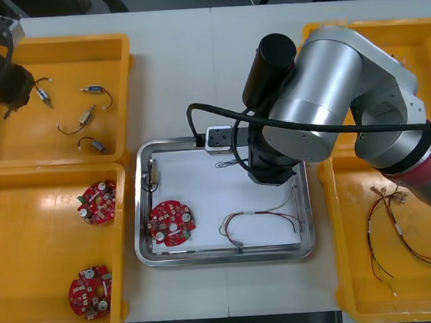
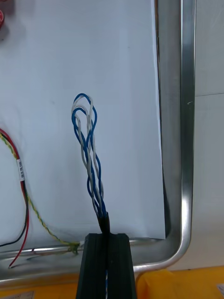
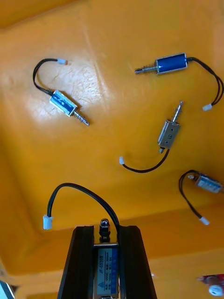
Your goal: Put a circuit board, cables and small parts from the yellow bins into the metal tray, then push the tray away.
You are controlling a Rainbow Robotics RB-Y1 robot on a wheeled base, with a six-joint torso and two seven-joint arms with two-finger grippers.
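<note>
Step in hand: filling the tray, not yet pushing it. Two things held at once, both likely bound for the tray.

Far left: left end effector (image 3: 106,231) up over the far left yellow bin (image 1: 16,137), clenched on a small metal part (image 3: 105,264) with a black lead looping off to one side. Four loose small parts (image 3: 170,133) on the bin floor below, well apart from each other. Next here, probably: lift clear of the bin wall, carry across. Lots of open room above the bin, and bare counter (image 1: 166,76) between bin and tray.

Near left bin (image 1: 30,239): two red circuit boards (image 1: 97,202) inside.

Middle: metal tray (image 1: 225,257), white inside, already holding one circuit board (image 1: 171,223), one small part (image 1: 152,176) by its left wall, and a red and yellow cable (image 1: 267,220).

Right end effector (image 2: 106,236) over the tray's white floor, gripping the twisted blue and white cable (image 2: 88,154) by one end, loops pointing out ahead. Near the tray's rim and one corner. Next, likely: let go, then rise straight up, so no snag and no bump on the rim. Free white floor all round this cable; red and yellow cable off to one side, not touching.

Far right: more cables (image 1: 395,231) in the near right bin (image 1: 353,255).
</note>
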